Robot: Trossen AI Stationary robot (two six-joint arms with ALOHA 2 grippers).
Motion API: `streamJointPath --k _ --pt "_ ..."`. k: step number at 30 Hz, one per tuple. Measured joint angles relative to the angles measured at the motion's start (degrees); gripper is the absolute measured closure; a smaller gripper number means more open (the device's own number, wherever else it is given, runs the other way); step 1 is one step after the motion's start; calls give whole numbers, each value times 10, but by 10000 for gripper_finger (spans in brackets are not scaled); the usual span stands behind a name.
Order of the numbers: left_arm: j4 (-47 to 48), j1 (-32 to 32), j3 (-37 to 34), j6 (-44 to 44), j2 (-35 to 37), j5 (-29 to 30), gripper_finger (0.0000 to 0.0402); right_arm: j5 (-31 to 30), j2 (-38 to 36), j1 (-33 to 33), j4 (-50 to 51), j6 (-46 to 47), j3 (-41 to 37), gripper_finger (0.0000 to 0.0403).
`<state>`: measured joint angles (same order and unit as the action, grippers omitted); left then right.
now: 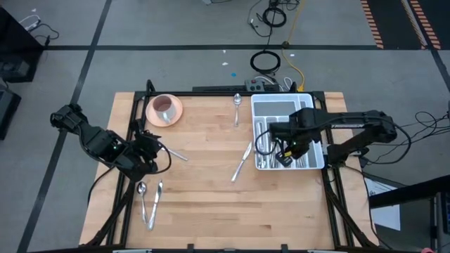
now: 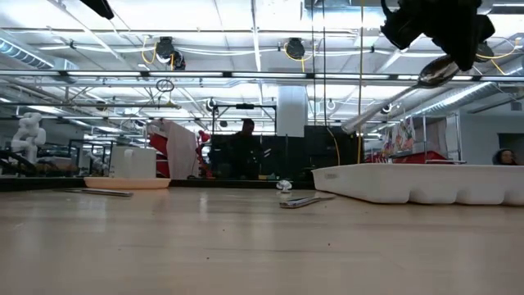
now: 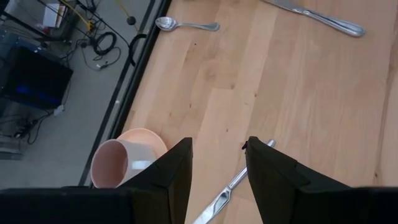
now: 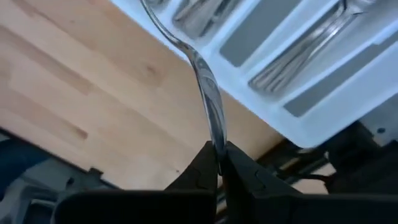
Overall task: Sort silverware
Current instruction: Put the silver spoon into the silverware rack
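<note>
Slim shiny spoon (image 4: 208, 99) in right pincer (image 4: 219, 163) above tray (image 4: 323, 124)

Showing pale blond wood with a faint plank grain on the table (image 1: 211, 204), edged by a black frame (image 1: 126, 126). Gleaming shiny silver on the silverware: a spoon (image 4: 208, 93) pinched in the black right gripper (image 4: 217, 163), forks (image 4: 298, 59) lying in the white tray (image 1: 313, 158) with grey compartment floors, a knife (image 3: 317, 17) and another spoon (image 3: 185, 25) on the wood. Sitting pale pink as saucer and cup (image 3: 121, 158) beside the black fingers (image 3: 171, 177) of the left gripper (image 3: 217, 168), above a grey floor (image 1: 140, 28) crossed by dark lines and orange-striped at one corner.
</note>
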<state>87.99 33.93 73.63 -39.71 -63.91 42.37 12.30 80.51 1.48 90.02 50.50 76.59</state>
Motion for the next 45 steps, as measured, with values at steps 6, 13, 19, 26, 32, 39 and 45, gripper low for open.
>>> streamJointPath --k 6,13,19,26,32,39,45 --pt "-3 0 0 -3 0 0 249 -12 8 14 -1 -2 0 403" --pt "-212 -38 0 139 -1 28 249 39 14 -51 1 38 0 403" --pt "-584 -137 -37 355 -30 -161 249 104 16 -101 0 83 0 403" --pt "-754 -243 -46 341 -157 -407 249 137 18 -148 1 140 8 403" --pt "-905 -275 -46 325 -303 -540 249 131 18 -182 0 176 55 403" --pt "-1041 -279 -20 297 -393 -612 249 136 21 -203 0 188 75 403" --pt "-1047 -279 37 299 -442 -654 249 139 41 -196 0 160 75 403"
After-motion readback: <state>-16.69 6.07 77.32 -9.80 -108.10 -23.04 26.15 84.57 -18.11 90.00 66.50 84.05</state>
